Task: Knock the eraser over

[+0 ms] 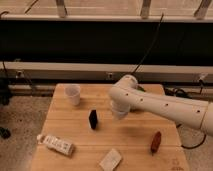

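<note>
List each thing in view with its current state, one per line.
eraser: upright on the table, untouched
white cup: upright, open end up
patterned box: lying on its side
white pad: lying flat
brown object: lying on the table
pincer: shut, right of the eraser, holding nothing

White arm (165, 106) comes in from the right edge, running left and a bit up to a rounded elbow joint, then bends down. End effector (120, 112) hangs at that bend, pointing down, above the bench (75, 127) mid-area; fingers closed, nothing held.
</note>
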Controlling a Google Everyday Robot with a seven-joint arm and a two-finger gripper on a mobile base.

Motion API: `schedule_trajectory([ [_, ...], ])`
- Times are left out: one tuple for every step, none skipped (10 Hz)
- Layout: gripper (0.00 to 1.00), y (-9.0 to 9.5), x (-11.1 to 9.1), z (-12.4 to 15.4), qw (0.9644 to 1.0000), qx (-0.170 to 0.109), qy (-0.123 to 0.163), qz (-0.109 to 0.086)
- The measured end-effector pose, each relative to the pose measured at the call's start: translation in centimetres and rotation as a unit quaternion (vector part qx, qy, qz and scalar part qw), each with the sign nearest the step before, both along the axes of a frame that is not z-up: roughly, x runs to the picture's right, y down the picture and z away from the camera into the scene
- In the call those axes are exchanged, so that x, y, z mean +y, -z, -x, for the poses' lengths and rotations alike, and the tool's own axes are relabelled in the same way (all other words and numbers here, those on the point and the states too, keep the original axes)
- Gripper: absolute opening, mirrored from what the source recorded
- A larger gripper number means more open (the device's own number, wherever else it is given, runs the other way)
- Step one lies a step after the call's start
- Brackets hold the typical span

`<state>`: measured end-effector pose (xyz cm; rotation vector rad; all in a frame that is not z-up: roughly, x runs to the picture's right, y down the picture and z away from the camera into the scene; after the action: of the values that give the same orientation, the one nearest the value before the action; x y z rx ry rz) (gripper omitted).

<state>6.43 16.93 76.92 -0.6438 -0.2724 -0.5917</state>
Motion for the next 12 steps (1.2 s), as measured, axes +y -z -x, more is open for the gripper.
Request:
schedule_trajectory([
  [0.05,-0.1,-0.1,0.3,1.0,-0.001,0.003,-0.001],
  [0.05,-0.1,-0.1,0.7,1.0,-0.004,0.007,-0.001],
  [0.05,-0.2,-0.2,0.9,0.9999,-0.005,0.009,-0.001],
  [0.05,-0.2,-0.3,1.1,0.9999,-0.006,0.012,-0.001],
  [0.05,-0.3,-0.3,1.4,0.9999,-0.008,0.015,-0.002],
  [0.05,-0.4,-0.4,1.8,0.9998,-0.01,0.018,-0.003],
  [0.05,-0.4,-0.5,1.9,0.9997,-0.011,0.02,-0.003],
  [0.05,-0.5,-0.5,2.0,0.9997,-0.011,0.022,-0.003],
  [0.05,-0.5,-0.7,2.4,0.9996,-0.013,0.026,-0.004],
  [0.05,-0.6,-0.8,3.1,0.9994,-0.016,0.03,-0.004],
  [0.05,-0.7,-0.8,3.3,0.9994,-0.017,0.031,-0.004],
  [0.05,-0.7,-0.9,3.3,0.9993,-0.017,0.032,-0.005],
])
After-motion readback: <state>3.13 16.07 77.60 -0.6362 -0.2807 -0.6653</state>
